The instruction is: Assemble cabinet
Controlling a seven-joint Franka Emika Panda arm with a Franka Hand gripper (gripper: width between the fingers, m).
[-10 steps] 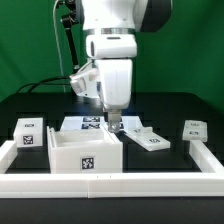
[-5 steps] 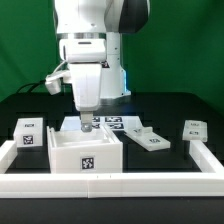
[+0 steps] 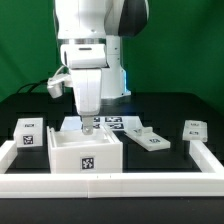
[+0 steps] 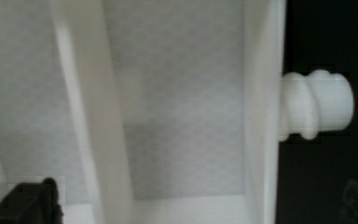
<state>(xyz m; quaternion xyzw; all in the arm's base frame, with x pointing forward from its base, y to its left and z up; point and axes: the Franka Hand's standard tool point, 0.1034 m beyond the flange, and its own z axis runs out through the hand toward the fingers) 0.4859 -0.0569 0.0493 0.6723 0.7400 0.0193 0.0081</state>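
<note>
Two-finger gripper (image 3: 88, 126): jaws spread wide, holding nothing; hovers over the rear wall of the cabinet (image 3: 85, 152), a white open-topped plastic box with a square tag, lower centre of the exterior view; advice: centre that wall between the dark fingers (image 4: 30, 205) before descending; keep clear of the round white knob (image 4: 318, 100).

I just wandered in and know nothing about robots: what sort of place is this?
Most likely a robotics research lab's test bench. A white robot arm hangs over a black table fenced by a white rail, the cabinet carries square printed tags, and a green backdrop stands behind.
</note>
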